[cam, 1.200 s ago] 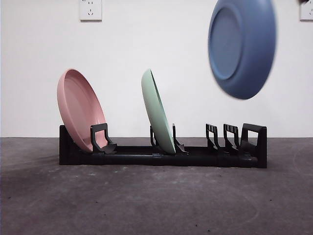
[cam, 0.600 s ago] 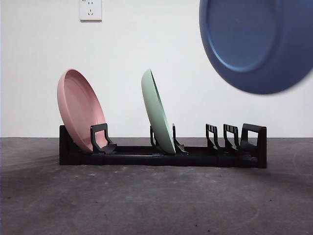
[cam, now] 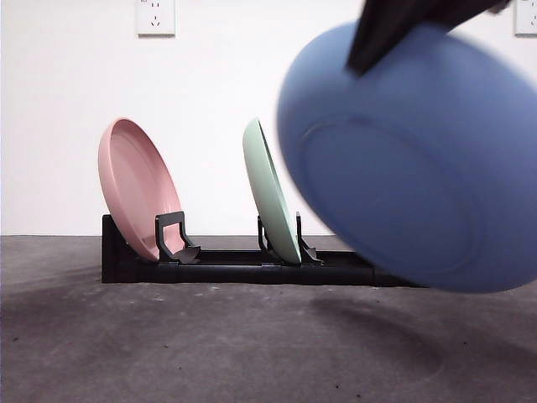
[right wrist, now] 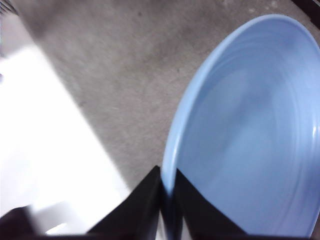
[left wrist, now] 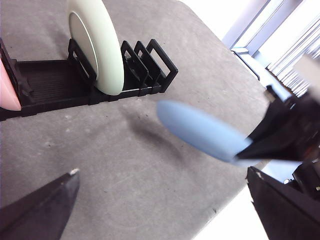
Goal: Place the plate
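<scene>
The blue plate (cam: 415, 159) is a round, matte, pale-blue dish with a raised foot ring on its underside, which faces the front camera; it hangs in the air, tilted, close to the lens and large in the frame, above the table (cam: 210, 344) and in front of the right end of the black dish rack (cam: 243, 270). The right gripper (right wrist: 167, 200) pinches its rim, one black jaw on each face, closed on the plate. In the right wrist view the plate's smooth, shallow inside fills much of the right half of the frame. The left gripper (left wrist: 165, 210) stands wide open over bare table, holding nothing. The plate is blurred in the front and left wrist views and cut off at the front view's right edge, and it hides the rack's right-hand slots there. The pink plate (cam: 138, 186) leans in the rack's left end and the green plate (cam: 270, 191) stands, apparently slightly tilted, in a middle slot. A wall socket (cam: 155, 17) shows above.
</scene>
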`<move>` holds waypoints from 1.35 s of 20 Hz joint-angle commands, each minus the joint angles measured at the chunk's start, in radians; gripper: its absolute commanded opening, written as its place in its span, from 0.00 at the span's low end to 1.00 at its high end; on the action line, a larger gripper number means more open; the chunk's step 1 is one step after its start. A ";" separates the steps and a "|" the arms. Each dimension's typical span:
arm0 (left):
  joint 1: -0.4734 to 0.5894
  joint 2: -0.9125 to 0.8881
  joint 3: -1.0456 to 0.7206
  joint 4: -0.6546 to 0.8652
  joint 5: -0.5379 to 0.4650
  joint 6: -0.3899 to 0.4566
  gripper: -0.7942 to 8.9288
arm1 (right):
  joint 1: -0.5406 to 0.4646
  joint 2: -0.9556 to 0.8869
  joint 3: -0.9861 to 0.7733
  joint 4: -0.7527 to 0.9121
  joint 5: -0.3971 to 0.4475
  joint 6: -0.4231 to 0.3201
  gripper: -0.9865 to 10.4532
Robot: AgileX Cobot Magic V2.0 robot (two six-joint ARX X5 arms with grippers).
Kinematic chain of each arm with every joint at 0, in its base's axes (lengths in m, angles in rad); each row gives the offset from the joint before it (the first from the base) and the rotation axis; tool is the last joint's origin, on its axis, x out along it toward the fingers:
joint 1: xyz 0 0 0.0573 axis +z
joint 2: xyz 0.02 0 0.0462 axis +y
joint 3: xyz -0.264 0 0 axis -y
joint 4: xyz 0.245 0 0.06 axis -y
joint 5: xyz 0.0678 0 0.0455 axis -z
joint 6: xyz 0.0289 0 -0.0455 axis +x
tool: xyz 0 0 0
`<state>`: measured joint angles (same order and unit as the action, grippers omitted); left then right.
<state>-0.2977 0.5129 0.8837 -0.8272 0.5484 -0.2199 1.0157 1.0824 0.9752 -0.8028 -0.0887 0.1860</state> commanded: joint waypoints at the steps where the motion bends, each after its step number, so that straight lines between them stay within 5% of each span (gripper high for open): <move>1: -0.003 0.003 0.023 0.012 -0.003 0.022 0.63 | 0.107 0.084 0.008 0.062 0.087 0.021 0.10; 8: -0.003 0.003 0.023 0.012 -0.011 0.028 0.63 | 0.325 0.367 0.008 0.199 0.431 -0.032 0.10; 12: -0.003 0.003 0.023 0.012 -0.032 0.029 0.63 | 0.360 0.488 0.008 0.235 0.489 -0.041 0.10; 22: -0.003 0.003 0.023 0.011 -0.032 0.029 0.63 | 0.340 0.483 0.049 0.219 0.477 -0.029 0.35; 27: -0.003 0.003 0.023 0.008 -0.032 0.029 0.63 | 0.167 0.284 0.173 -0.007 0.274 -0.013 0.36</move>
<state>-0.2977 0.5129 0.8837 -0.8284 0.5194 -0.2016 1.1740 1.3579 1.1374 -0.7986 0.1940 0.1585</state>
